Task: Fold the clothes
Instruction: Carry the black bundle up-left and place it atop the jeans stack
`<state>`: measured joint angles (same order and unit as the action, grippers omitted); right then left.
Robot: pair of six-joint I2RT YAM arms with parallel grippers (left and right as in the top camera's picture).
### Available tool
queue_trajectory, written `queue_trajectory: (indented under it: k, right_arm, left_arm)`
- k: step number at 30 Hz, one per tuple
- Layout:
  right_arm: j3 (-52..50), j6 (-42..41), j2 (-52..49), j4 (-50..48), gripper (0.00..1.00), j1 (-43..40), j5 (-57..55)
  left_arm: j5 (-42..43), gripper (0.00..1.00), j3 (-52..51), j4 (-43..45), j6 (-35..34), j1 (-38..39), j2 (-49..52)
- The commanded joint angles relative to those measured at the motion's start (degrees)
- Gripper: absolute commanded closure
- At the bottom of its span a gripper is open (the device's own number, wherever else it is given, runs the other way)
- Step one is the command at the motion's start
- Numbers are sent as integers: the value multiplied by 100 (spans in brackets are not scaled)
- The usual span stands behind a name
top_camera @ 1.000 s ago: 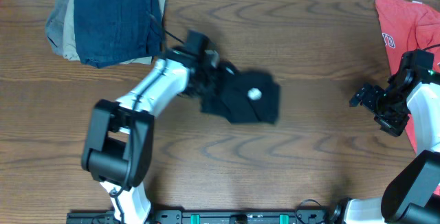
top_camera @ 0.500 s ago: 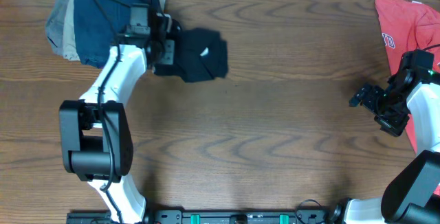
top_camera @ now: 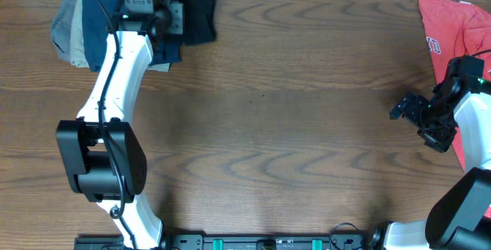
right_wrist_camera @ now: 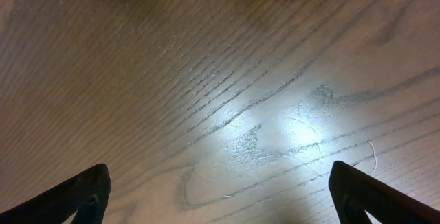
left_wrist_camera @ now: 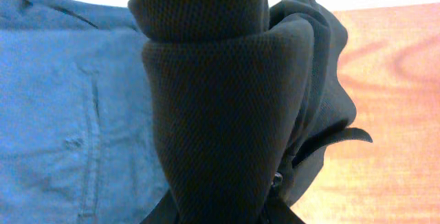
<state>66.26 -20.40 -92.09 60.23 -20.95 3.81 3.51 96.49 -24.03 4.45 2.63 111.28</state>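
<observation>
Tabletop of brown wood grain (top_camera: 291, 127) fills the overhead view. The left arm reaches from its base at seven o'clock up to the far edge at eleven o'clock. There the left gripper (top_camera: 178, 16) is clenched on the black T-shirt (top_camera: 199, 12), a bunched bundle of thin soft fabric. The bundle sits just beside, and partly over, the right edge of a stack of folded dark blue, tan and grey garments (top_camera: 84, 31). I cannot tell from here whether the bundle rests on the stack or hangs above it. A crumpled red T-shirt with white lettering (top_camera: 449, 27) lies at two o'clock. The right gripper (top_camera: 403, 110) hovers at three o'clock over bare wood, well apart from the black T-shirt.

From the left wrist, black T-shirt (left_wrist_camera: 213, 114) fabric drapes down the middle and hides the fingers it is grasped by. The folded dark blue garment (left_wrist_camera: 69, 114) lies at nine o'clock and the wood (left_wrist_camera: 399, 80) at three o'clock.

From the right wrist, the right gripper (right_wrist_camera: 220, 203) is released. Its two dark fingertips (right_wrist_camera: 89, 189) stand wide apart at seven and five o'clock, with only glossy wood (right_wrist_camera: 227, 80) below them.
</observation>
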Motion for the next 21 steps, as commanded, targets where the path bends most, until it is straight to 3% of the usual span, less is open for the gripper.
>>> queue_trajectory:
  k: [1, 21]
  right_arm:
    - [39, -59, 37, -4, 1, -24, -17]
    - [39, -59, 37, -4, 1, -24, -20]
  left_arm:
    - [-142, 87, 201, 142, -291, -186, 20]
    - [-142, 87, 184, 365, -308, -1379, 63]
